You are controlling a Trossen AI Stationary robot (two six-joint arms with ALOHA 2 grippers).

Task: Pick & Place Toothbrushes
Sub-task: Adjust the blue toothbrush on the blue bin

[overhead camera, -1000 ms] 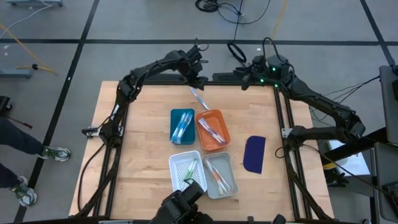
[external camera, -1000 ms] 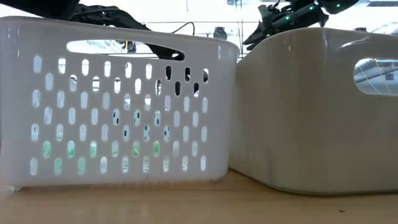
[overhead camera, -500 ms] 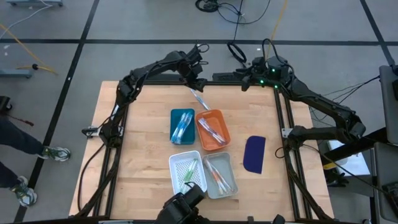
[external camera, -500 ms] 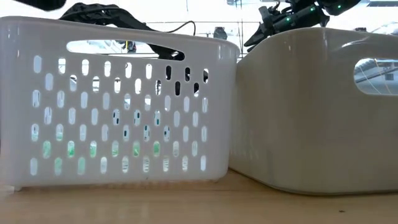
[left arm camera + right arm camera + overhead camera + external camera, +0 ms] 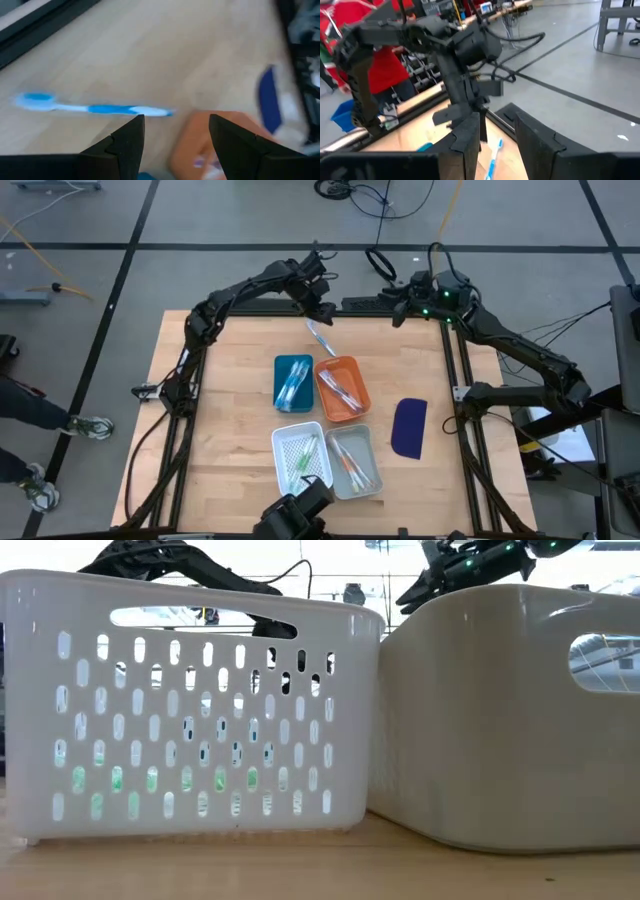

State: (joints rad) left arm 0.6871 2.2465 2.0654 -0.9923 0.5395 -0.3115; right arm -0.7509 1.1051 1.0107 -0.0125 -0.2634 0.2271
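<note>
Left claw (image 5: 322, 298): fingers parted, empty, above blue toothbrush (image 5: 320, 338) beyond orange tray (image 5: 343, 388); right claw (image 5: 398, 308) likewise parted, empty.

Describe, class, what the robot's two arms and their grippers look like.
Both arms are black, built of slim jointed links with dark cables running along them. The left gripper ends in two flat, dark, wedge-shaped fingers. The right gripper has the same dark fingers, and small green lights glow near its wrist.

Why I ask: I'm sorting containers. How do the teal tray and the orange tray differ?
The teal tray is narrower and lies straight; the orange tray is wider and sits turned at an angle. The teal one holds bluish toothbrushes, the orange one pinkish ones. Both are open, rectangular, and side by side mid-table.
</note>
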